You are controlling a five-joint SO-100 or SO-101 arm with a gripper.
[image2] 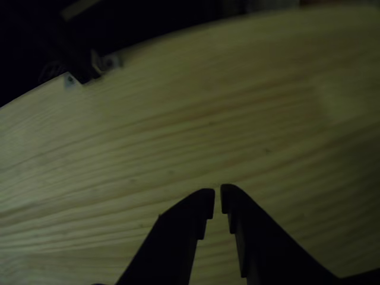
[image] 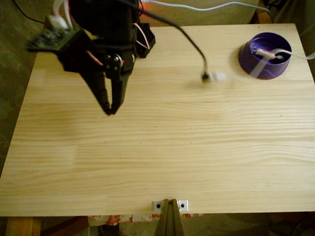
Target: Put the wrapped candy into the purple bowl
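The purple bowl (image: 253, 61) stands at the table's far right corner in the fixed view. Inside it lies a small pale pinkish piece, the wrapped candy (image: 264, 53), next to a white cable that crosses the bowl. My black gripper (image: 110, 111) hangs over the left part of the table, far from the bowl, pointing down. Its fingers are shut with nothing between them. In the other view the gripper (image2: 217, 202) shows a hairline gap between its tips above bare wood.
A black cable ends in a black-and-silver USB plug (image: 210, 76) on the table left of the bowl. A white cable (image: 300, 55) runs in from the right edge. A metal bracket (image: 170, 205) sits at the front edge of the wooden table (image: 172, 147).
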